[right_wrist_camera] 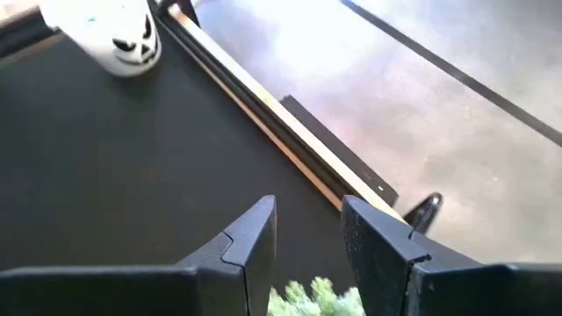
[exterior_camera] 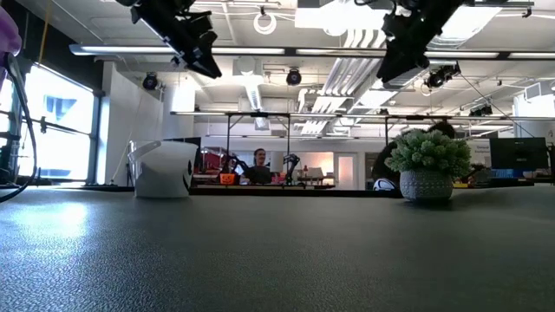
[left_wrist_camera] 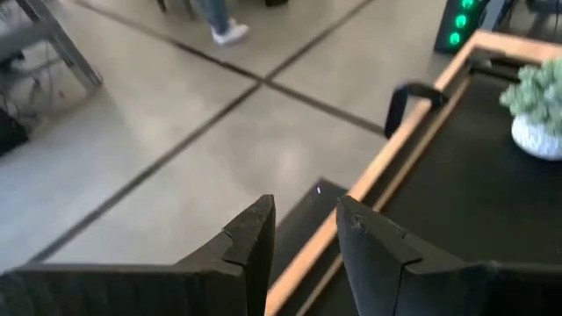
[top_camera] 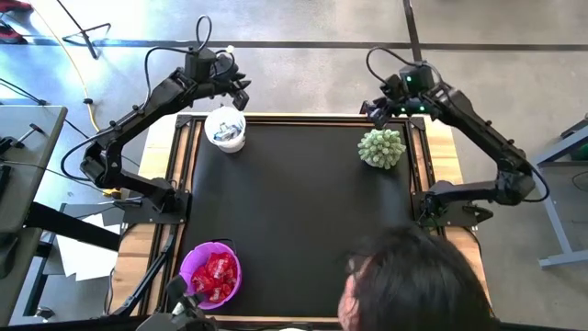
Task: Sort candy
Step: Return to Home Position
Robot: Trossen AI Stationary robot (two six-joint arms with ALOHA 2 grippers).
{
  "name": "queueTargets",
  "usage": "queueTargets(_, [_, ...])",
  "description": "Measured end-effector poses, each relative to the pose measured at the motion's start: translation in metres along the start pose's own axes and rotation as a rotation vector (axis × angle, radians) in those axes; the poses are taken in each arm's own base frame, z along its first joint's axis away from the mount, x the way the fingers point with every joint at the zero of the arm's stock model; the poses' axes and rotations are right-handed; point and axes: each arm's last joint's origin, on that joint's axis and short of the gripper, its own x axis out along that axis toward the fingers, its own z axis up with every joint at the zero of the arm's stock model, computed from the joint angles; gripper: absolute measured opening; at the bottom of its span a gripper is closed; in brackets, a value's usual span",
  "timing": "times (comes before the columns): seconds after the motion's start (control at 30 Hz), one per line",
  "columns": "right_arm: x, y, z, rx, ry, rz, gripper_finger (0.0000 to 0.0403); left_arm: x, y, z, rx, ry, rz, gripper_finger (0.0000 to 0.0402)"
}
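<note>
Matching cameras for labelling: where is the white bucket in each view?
High view: white bucket, upper left of centre.
Low view: left side.
Left wrist view: not in it.
Right wrist view: in it, far off.
Shared landmark: spiky green plant, in all four.

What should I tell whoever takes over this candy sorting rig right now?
Left gripper: open, empty, raised by the white bucket.
Right gripper: open, empty, raised by the plant.
Blue-and-white pieces lie in the white bucket, red packets in the purple bowl.
Done: no loose candy shows on the mat.
To do: only parking both arms, it seems.
</note>
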Motion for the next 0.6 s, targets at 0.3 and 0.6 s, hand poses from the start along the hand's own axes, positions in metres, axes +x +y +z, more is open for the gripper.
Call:
queueTargets(0.3, [0.015, -0.001, -0.027, 0.054, -0.208, 0.037, 0.0125, 0.0, 0.002, 0.008, 0.039, -0.089, 0.021, 0.0113])
queueTargets(0.6, [0.024, 0.001, -0.051, 0.113, -0.417, 0.046, 0.0125, -0.002, 0.004, 0.018, 0.061, -0.186, 0.042, 0.0113])
